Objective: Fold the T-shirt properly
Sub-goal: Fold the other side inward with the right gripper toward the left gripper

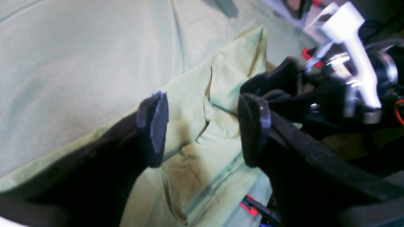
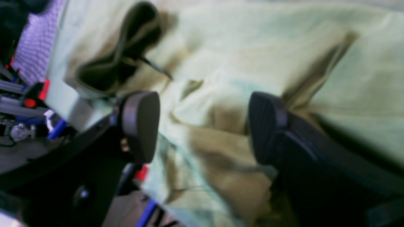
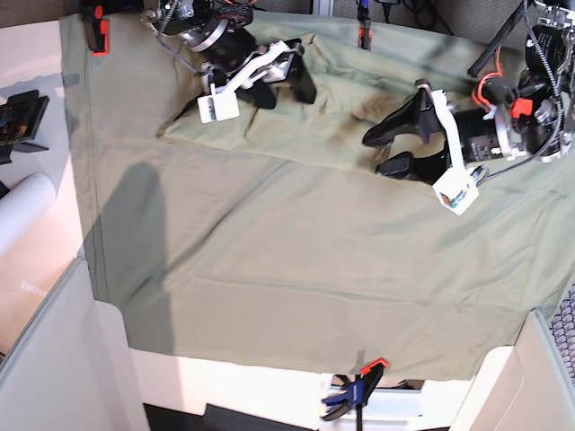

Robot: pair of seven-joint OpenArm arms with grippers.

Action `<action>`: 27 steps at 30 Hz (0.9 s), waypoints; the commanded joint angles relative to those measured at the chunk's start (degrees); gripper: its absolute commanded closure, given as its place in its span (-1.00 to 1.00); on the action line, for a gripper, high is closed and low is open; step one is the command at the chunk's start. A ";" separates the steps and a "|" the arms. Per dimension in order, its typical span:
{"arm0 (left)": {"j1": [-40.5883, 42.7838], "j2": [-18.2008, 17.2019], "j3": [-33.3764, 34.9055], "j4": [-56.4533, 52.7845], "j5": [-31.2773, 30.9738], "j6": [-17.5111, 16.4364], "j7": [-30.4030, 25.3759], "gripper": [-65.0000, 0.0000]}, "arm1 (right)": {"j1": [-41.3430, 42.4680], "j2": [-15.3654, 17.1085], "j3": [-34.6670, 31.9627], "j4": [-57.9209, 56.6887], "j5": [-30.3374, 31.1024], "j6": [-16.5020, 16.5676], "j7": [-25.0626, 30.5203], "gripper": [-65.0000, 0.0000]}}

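Observation:
The pale yellowish-green T-shirt (image 3: 305, 126) lies rumpled along the far side of the table, on the greyer tablecloth (image 3: 269, 260). My left gripper (image 3: 375, 153) hovers at the shirt's right end. In the left wrist view its jaws (image 1: 205, 126) stand open over wrinkled shirt fabric (image 1: 217, 94), holding nothing. My right gripper (image 3: 286, 97) sits over the shirt's upper middle. In the blurred right wrist view it (image 2: 202, 126) is open too, with creased shirt cloth (image 2: 221, 78) below the gap. The black fingers of the right gripper (image 1: 274, 78) show close ahead in the left wrist view.
Clamps pin the tablecloth at the far left corner (image 3: 97, 31), the far edge (image 3: 362, 36) and the near edge (image 3: 355, 391). A white roll (image 3: 22, 211) and a dark device (image 3: 18, 117) lie off the table's left side. Cables hang at the right arm base (image 3: 521, 90).

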 commanded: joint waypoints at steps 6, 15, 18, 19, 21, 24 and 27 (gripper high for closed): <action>-0.63 -0.68 -0.44 1.07 -1.27 -0.52 -1.25 -0.16 | -0.44 -0.07 0.85 7.15 1.75 1.07 0.39 -0.34; -0.11 -0.68 -0.44 1.07 -0.90 -0.52 -1.25 -0.16 | -0.50 0.33 17.57 7.52 3.32 1.05 -2.12 -0.34; -0.11 -0.68 -0.44 1.07 -0.87 -0.52 -1.25 -0.16 | -2.08 1.99 24.39 7.54 7.28 1.05 -2.80 -0.34; -0.11 -0.68 -0.44 1.07 -0.87 -0.52 -1.25 -0.16 | -2.75 2.45 26.32 7.54 7.52 1.05 -2.82 -0.34; -0.11 -0.68 -0.44 1.07 -0.87 -0.52 -1.25 -0.16 | -4.22 3.34 29.27 7.52 7.78 1.05 -2.75 -0.34; -0.11 -0.68 -0.44 1.07 -0.96 -0.52 -1.27 -0.16 | -6.01 4.07 31.19 7.15 8.48 1.05 -2.51 -0.34; -0.15 -0.66 -0.44 1.07 -0.96 -0.52 -1.29 -0.16 | -6.03 4.11 30.93 4.94 8.48 1.11 -2.47 -0.34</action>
